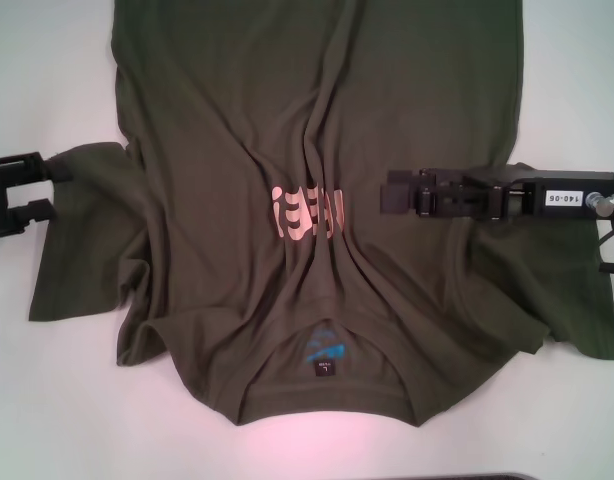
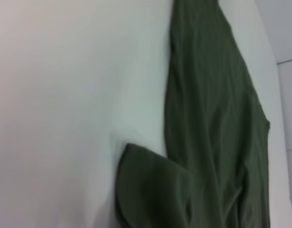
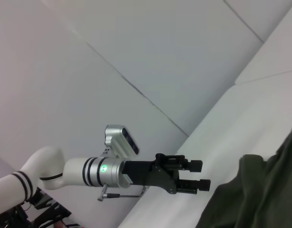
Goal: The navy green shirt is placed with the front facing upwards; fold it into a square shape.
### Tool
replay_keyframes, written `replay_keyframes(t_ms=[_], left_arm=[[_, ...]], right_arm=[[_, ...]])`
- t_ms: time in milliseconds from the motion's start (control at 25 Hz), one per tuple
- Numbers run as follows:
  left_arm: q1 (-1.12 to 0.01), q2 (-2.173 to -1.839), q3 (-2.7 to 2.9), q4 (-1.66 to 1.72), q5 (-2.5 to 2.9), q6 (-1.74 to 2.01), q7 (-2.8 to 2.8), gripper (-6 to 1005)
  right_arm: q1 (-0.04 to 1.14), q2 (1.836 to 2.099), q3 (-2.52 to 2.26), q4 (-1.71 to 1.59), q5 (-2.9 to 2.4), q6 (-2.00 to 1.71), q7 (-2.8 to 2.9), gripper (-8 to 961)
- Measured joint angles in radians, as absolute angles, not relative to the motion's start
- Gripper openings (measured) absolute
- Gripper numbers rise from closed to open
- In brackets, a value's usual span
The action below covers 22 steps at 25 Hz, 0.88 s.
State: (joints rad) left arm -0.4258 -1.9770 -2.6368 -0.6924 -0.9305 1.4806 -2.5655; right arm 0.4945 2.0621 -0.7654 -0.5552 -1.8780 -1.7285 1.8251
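Lying front-up and unfolded on the table (image 1: pixel 47 400), the navy green shirt (image 1: pixel 287 120) leaves you every fold. Your left gripper (image 1: pixel 27 188) waits parted beside its sleeve; your right gripper (image 1: pixel 402 192) hovers over the chest, state unclear. The head and right wrist views show the left gripper's spread fingers (image 3: pixel 196 166).

A white table (image 1: pixel 47 400) carries the navy green shirt (image 1: pixel 217 150), spread front up, wrinkled.

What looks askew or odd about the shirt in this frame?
The navy green shirt isn't flat: wrinkles bunch around the pink lettering, partly hiding it, just beside the right gripper. The left gripper sits off the left sleeve.
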Motion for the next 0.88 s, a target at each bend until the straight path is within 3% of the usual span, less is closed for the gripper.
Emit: replay_keyframes(t_ms=[880], left_arm=[[-0.431,-1.981,-2.637,-0.665,-0.875,1.372,-2.670,671]], right_arm=[[0.488,2.058,-0.765,-0.555,-1.879,-1.712,1.833,911]])
